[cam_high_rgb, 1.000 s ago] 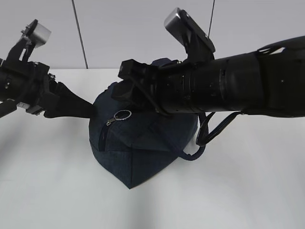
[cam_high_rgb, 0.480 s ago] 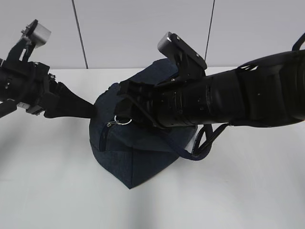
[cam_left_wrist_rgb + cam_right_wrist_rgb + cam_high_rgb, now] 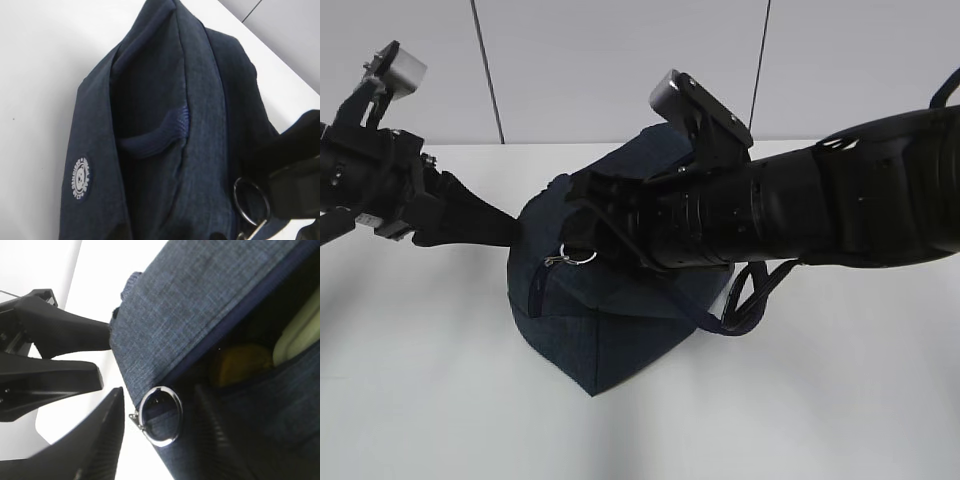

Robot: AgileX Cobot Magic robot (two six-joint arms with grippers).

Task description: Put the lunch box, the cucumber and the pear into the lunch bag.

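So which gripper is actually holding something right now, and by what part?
The left gripper holds nothing; its fingers are parted at the lunch bag's side. The right gripper straddles the ring pull; no grip shows.

L arm is extended in from the left edge, roughly horizontal, wrist cam up top. L tool (image 3: 485,225) is seen with fingers parted, tips at the bag's side. R arm is stretched across from the right edge past centre, forearm near level, cam mounted on top. R tool (image 3: 165,435) is seen with fingers parted; one finger (image 3: 97,440) visible at left.
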